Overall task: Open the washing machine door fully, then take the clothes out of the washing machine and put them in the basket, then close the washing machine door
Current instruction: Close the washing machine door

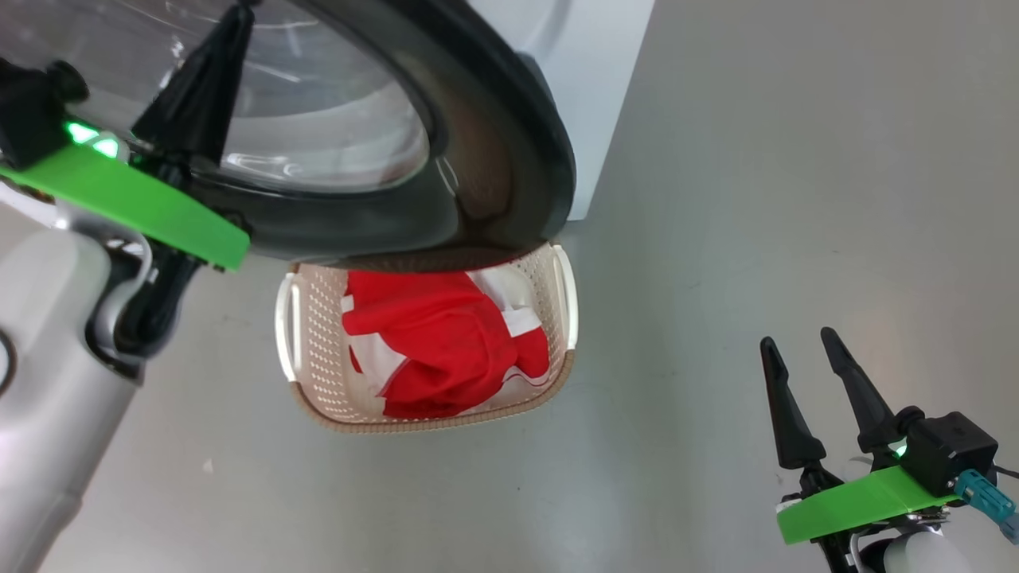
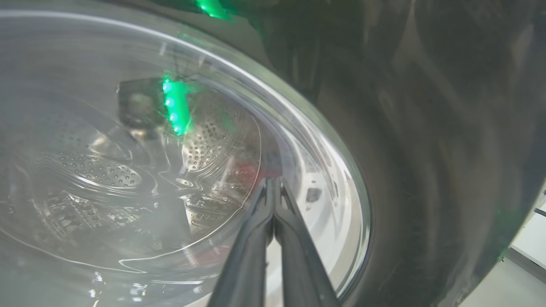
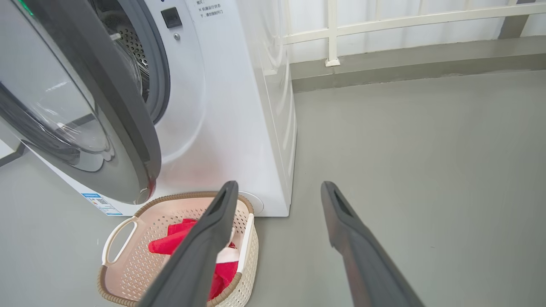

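Clothes [image 1: 446,350] lie in the basket [image 1: 314,342] on the floor, just before the washing machine [image 3: 239,106] and partly under the part-open washing machine door [image 1: 493,159]. The left tool [image 2: 272,182], fingers pressed together, points at the door's glass; the right tool [image 1: 798,337] hangs wide and empty over bare floor, well apart

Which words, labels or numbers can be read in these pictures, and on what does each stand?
Nothing can be read with certainty.
The printed lines, top of the washing machine front: too blurred to read.
The blue label low on that front: too small to read.
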`<state>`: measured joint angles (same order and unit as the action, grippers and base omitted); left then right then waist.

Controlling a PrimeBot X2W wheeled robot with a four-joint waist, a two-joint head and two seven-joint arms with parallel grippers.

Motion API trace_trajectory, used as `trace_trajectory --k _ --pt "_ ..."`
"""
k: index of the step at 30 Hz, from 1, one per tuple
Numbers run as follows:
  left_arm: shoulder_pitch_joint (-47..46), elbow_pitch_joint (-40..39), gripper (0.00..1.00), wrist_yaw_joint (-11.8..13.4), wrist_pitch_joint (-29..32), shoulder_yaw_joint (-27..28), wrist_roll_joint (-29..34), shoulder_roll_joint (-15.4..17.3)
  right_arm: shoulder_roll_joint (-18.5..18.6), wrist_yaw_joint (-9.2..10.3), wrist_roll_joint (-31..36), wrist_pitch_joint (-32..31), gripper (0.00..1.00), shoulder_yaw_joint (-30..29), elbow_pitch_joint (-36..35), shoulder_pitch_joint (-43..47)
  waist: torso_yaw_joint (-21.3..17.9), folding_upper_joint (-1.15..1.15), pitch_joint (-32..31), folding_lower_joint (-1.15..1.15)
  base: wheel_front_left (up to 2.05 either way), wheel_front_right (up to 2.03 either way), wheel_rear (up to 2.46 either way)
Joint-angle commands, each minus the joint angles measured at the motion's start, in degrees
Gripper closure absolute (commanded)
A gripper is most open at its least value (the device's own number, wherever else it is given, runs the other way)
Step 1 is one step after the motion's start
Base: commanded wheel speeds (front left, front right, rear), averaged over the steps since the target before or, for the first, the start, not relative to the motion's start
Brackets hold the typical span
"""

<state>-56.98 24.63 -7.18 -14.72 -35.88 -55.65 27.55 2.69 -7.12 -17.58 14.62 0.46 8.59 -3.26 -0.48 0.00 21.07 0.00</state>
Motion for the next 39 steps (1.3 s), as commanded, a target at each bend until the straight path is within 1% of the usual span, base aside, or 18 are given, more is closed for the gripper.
trace_trajectory --k 1,9,16,22,27,32,36,39 --pt "-2.8 -0.2 1.00 -0.3 -0.3 2.6 -0.8 2.8 0.2 -0.36 -0.2 0.4 0.00 1.3 -1.5 -1.2 -0.6 0.00 0.5 0.00 0.00 0.00 0.00" --pt "-4.2 1.7 1.00 -0.3 -0.3 2.9 -1.4 3.0 0.2 -0.36 -0.5 0.4 0.00 1.6 -1.8 -1.5 -1.8 0.00 0.8 0.00 0.00 0.00 0.00" --pt "-3.1 1.5 1.00 -0.3 -0.3 2.3 -1.3 2.8 0.2 -0.36 -0.4 0.4 0.00 1.3 -1.8 -1.4 -1.0 0.00 0.5 0.00 0.00 0.00 0.00" --pt "1.0 0.9 1.00 -0.3 -0.3 3.1 -1.1 1.6 0.2 -0.36 0.4 0.4 0.00 1.3 -1.2 -1.2 0.9 0.00 -1.2 0.00 0.00 0.00 0.00" --pt "6.1 -0.3 1.00 -0.3 -0.3 4.3 -0.5 0.1 0.2 -0.36 1.2 0.4 0.00 1.4 -0.9 -0.8 2.4 0.00 -3.0 0.00 0.00 0.00 0.00" --pt "10.5 -0.6 1.00 -0.3 -0.3 5.9 0.9 -1.0 0.2 -0.36 1.7 0.4 0.00 1.5 -0.5 -0.6 3.5 0.00 -4.5 0.00 0.00 0.00 0.00" --pt "15.1 -0.6 1.00 -0.3 -0.3 8.2 2.2 -2.1 0.2 -0.36 2.0 0.4 0.00 1.5 0.0 0.0 4.4 0.00 -6.1 0.00 0.00 0.00 0.00" --pt "18.6 -0.7 0.76 -0.3 -0.3 10.2 3.0 -2.7 0.2 -0.36 2.0 0.4 0.00 1.4 0.3 0.6 5.0 0.00 -7.3 0.00 0.00 0.00 0.00"
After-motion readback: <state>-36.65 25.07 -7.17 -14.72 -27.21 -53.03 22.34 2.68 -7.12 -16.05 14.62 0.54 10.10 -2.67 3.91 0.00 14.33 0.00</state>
